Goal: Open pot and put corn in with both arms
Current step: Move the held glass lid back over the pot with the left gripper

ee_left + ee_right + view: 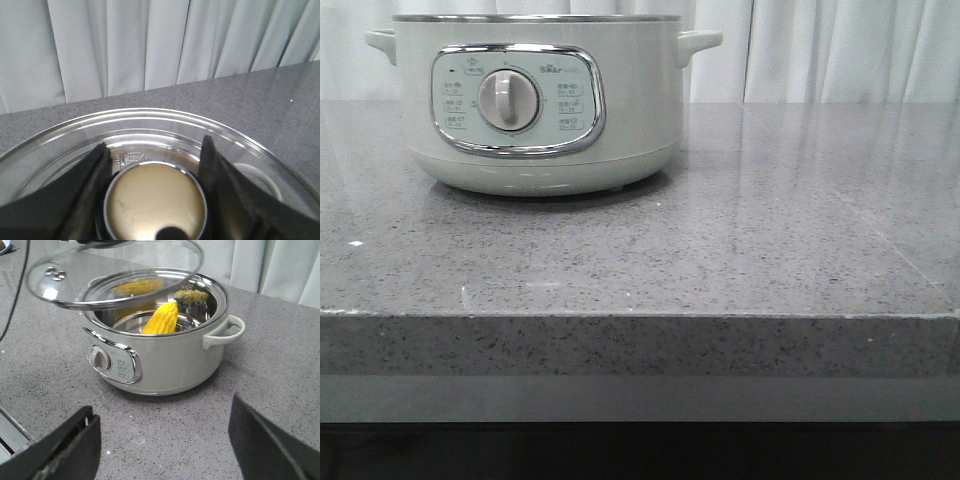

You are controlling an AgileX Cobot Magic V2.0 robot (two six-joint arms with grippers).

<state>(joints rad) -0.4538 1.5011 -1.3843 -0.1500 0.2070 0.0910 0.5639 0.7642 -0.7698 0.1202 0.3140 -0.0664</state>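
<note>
The pale grey-green pot [540, 110] stands at the back left of the grey counter, its dial facing the front. In the right wrist view the pot [165, 365] is open and the yellow corn [161, 319] leans inside it. The glass lid [65, 282] hangs above the pot's rim, shifted to one side. My left gripper [154, 145] is shut on the lid's round brass-coloured knob [155, 200], over the glass lid [150, 122]. My right gripper [162, 407] is open and empty, well above the counter in front of the pot. Neither gripper shows in the front view.
White curtains [840, 50] hang behind the counter. The counter's front edge [640, 315] runs across the front view. A dark cable [17, 285] hangs in the air. A dull olive shape [191, 295] shows against the pot's far inner wall.
</note>
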